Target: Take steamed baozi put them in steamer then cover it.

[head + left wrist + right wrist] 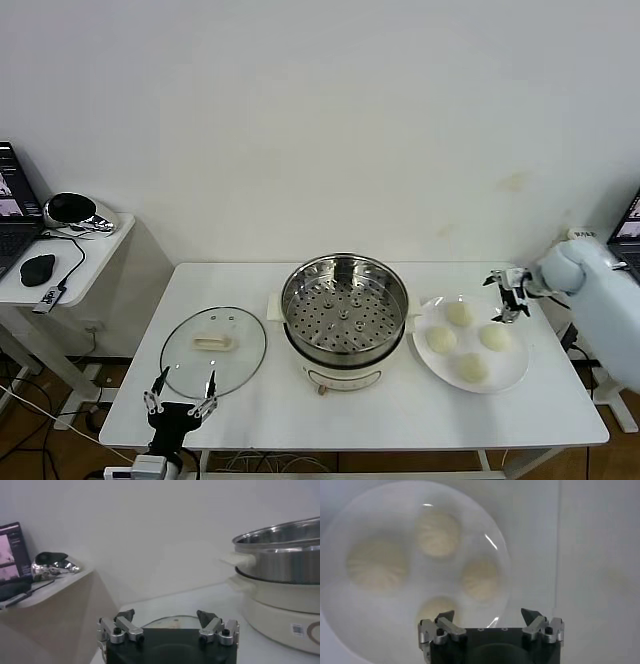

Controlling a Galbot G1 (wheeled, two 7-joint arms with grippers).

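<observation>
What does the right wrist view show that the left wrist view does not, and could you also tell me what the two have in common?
Only the right wrist view shows the four steamed baozi lying on the white plate, with the open right tool above the plate's edge. Only the left wrist view shows the steamer on its white base, the rim of the glass cover lying on the table ahead of the open left tool, and the side table with a laptop. Both show the white table, and neither tool is holding anything.
</observation>
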